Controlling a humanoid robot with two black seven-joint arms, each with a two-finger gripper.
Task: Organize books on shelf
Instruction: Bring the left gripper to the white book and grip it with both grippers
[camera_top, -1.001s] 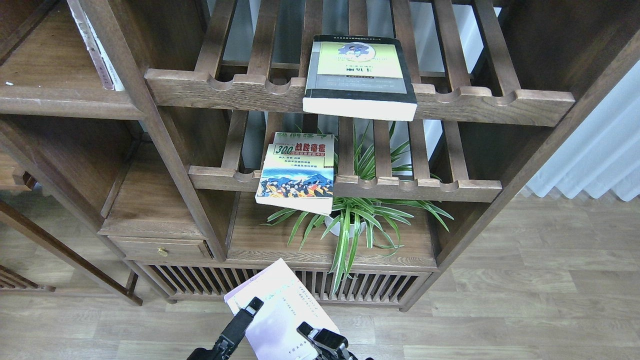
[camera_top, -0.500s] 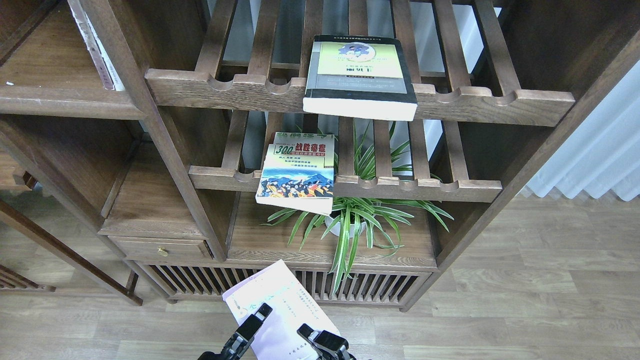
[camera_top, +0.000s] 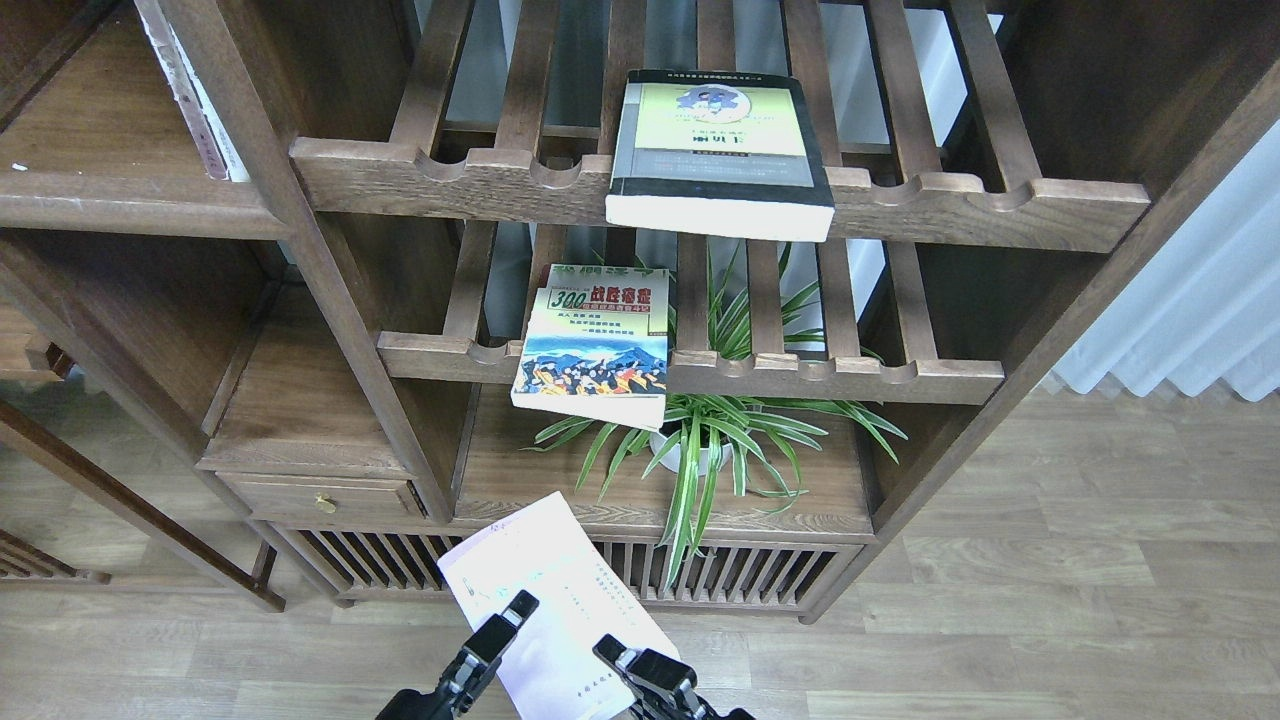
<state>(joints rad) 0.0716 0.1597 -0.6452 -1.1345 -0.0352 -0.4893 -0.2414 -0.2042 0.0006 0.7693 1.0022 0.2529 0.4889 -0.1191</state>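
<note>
In the head view, the robot's gripper (camera_top: 562, 625) is low and near, at the bottom middle. It looks like the left gripper, but this is hard to tell because the arm comes up near the middle. Its two black fingers (camera_top: 495, 630) are clamped on the pale lavender book (camera_top: 540, 570). The book sticks up and away from the gripper, tilted to the left, above the floor (camera_top: 1050, 600) and in front of the bottom of the case.

The thick yellow-and-grey book (camera_top: 720, 150) lies flat on the top slatted rack (camera_top: 720, 215), far and high, and its near end hangs over the front rail. The "300" book (camera_top: 595, 345) lies on the lower slatted rack (camera_top: 800, 380), on top of another book that can barely be seen. It hangs over the rail too. A green plant (camera_top: 710, 440) stands under it, a little to the right.

The shelf (camera_top: 120, 215) is the flat brown board far up on the left. Some thin books (camera_top: 190, 100) lean there already.

The step now seems to be lifting the lavender book up to that shelf. To do it well, the gripper should keep a firm squeeze, because the book is thin and might bend or slip. It should go up and left, well clear of the "300" book and the plant leaves. The book should clear the round front edge and then slide in next to the leaning books.
</note>
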